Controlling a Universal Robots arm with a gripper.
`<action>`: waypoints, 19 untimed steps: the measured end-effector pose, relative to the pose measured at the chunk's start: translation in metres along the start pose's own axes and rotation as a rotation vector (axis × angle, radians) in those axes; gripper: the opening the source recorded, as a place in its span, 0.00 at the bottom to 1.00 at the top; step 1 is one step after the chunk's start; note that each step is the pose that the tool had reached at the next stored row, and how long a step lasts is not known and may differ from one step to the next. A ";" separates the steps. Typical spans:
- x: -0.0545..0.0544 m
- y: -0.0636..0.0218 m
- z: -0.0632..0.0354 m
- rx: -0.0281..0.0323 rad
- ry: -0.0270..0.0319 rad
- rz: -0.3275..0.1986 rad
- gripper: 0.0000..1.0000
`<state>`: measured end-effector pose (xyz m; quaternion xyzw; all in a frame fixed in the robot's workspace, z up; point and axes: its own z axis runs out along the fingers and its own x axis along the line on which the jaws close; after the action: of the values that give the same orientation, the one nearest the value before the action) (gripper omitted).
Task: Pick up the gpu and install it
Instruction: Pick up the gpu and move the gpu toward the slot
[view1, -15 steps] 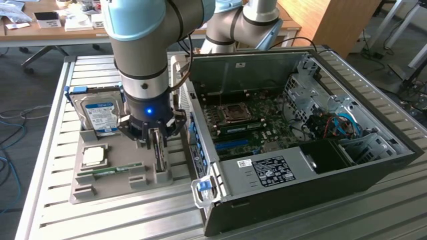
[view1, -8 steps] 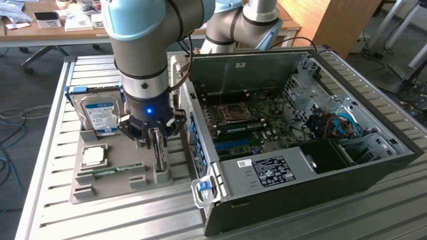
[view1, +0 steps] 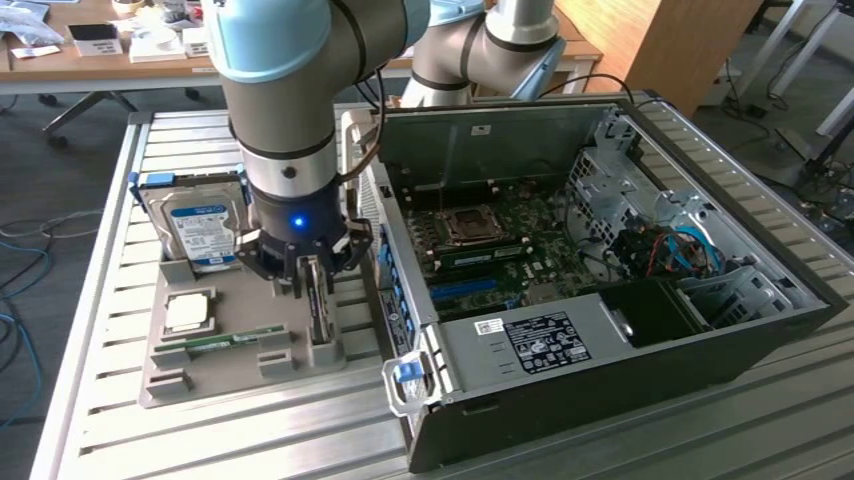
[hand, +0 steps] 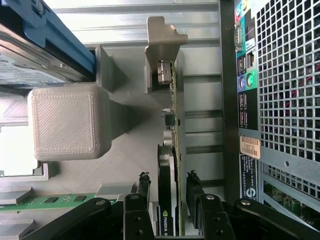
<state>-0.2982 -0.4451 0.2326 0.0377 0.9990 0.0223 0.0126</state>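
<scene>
A: The gripper hangs over the tray, fingers apart, one on each side of the graphics card, a gap showing on both sides.

B: Where is the card?

A: It stands on edge in a tray slot. In the exterior view the hard drive is at ten o'clock from the gripper, the memory stick at eight, and the open computer case at three.
</scene>
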 end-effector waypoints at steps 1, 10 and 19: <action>0.000 0.0000 0.0004 0.0001 0.0001 0.000 0.43; -0.002 0.0000 0.0011 0.0003 0.0003 0.000 0.43; -0.002 0.0000 0.0012 0.0002 0.0002 0.000 0.35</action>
<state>-0.2964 -0.4451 0.2315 0.0376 0.9990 0.0222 0.0125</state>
